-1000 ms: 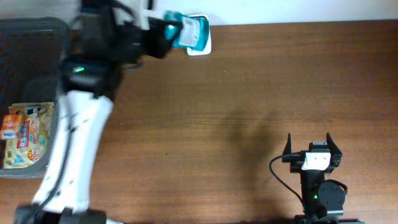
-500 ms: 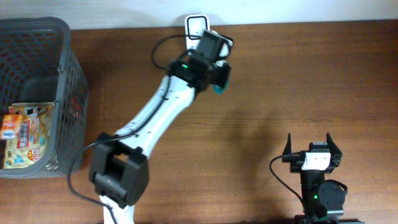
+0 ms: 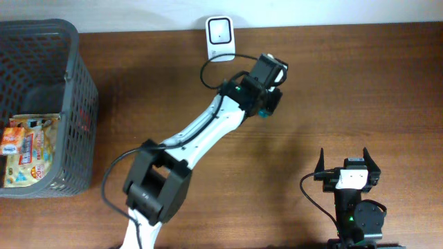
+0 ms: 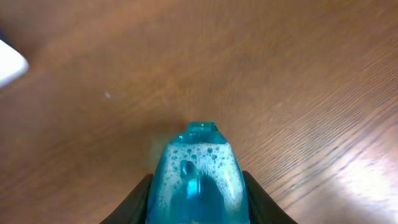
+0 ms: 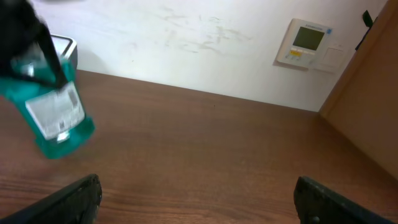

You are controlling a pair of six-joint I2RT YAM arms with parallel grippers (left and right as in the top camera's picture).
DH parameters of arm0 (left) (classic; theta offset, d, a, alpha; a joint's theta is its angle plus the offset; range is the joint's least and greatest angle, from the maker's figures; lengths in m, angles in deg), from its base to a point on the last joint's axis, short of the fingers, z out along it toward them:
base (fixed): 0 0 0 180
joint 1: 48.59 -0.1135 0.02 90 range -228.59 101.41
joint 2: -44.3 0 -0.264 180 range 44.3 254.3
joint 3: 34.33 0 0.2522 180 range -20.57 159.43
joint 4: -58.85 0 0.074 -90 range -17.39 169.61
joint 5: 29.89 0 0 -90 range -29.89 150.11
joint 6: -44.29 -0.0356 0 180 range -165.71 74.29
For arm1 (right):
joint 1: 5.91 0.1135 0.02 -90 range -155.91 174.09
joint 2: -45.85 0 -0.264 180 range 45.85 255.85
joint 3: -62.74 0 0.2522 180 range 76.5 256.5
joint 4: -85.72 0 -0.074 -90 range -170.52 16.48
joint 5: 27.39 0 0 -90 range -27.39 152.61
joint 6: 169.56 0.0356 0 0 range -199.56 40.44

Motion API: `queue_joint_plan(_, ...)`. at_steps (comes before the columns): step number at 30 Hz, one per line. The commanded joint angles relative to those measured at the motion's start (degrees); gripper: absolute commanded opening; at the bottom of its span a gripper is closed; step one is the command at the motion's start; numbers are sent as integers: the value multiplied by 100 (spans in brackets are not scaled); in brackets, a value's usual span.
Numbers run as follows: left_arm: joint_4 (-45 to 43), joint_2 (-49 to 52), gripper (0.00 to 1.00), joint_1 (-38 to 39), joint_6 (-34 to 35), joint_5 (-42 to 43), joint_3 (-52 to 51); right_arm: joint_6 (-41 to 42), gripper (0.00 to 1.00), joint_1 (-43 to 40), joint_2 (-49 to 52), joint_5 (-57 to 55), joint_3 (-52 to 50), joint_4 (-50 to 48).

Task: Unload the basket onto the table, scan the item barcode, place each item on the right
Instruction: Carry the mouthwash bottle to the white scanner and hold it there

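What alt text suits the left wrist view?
A translucent teal plastic bottle of foamy liquid, clamped in the left pincer, hangs over a brown wooden table. A blurred white object sits at the left edge.

A mock shop checkout in a plain office-like room: a dark grey plastic mesh shopping basket (image 3: 77, 104) at 9 o'clock on the brown wooden table (image 3: 346, 90), a small white barcode scanner stand (image 3: 219, 38) at 12 o'clock, and a beige wall control panel (image 5: 309, 42) on the white painted wall (image 5: 186, 43)

Packet (image 3: 28, 151) in basket (image 3: 77, 104) at left; scanner (image 3: 219, 30) at rear edge, bottle (image 4: 198, 180) right of it.
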Motion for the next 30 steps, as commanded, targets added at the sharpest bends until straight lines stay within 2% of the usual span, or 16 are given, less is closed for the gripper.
queue_joint_plan(1, -160, 210, 27, 33, -92, -85, 151, 2, 98, 33, -26, -90, -46, 20)
queue_joint_plan(3, -195, 236, 30, 31, -92, -85, 151, 2, 98, 33, -26, -90, -46, 20)
queue_joint_plan(4, -219, 236, 38, 31, -92, -85, 151, 2, 98, 33, -26, -90, -46, 20)
queue_joint_plan(7, -374, 236, 49, 31, -92, -83, 153, 2, 98, 33, -26, -90, -46, 20)
queue_joint_plan(9, -463, 236, 62, 31, -92, -83, 157, 2, 98, 33, -26, -90, -46, 20)
queue_joint_plan(16, -562, 234, 66, 31, -136, -107, 387, 2, 98, 33, -26, -90, -46, 20)
queue_joint_plan(19, -496, 210, 69, 26, -133, -529, 643, 2, 98, 33, -26, -90, -46, 20)
queue_joint_plan(20, -448, 166, 72, 24, -133, -717, 748, 2, 98, 33, -26, -90, -46, 20)
queue_joint_plan(22, -280, 17, 86, -9, -133, -1093, 946, 2, 98, 33, -26, -90, -46, 20)
queue_joint_plan(26, 164, -424, 91, -101, -131, -1685, 1093, 2, 98, 33, -26, -90, -46, 20)
queue_joint_plan(29, 629, -839, 100, -232, -129, -1733, 1095, 2, 98, 33, -26, -90, -46, 20)
queue_joint_plan(30, 892, -1043, 99, -313, -129, -1733, 1095, 2, 98, 33, -26, -90, -46, 20)
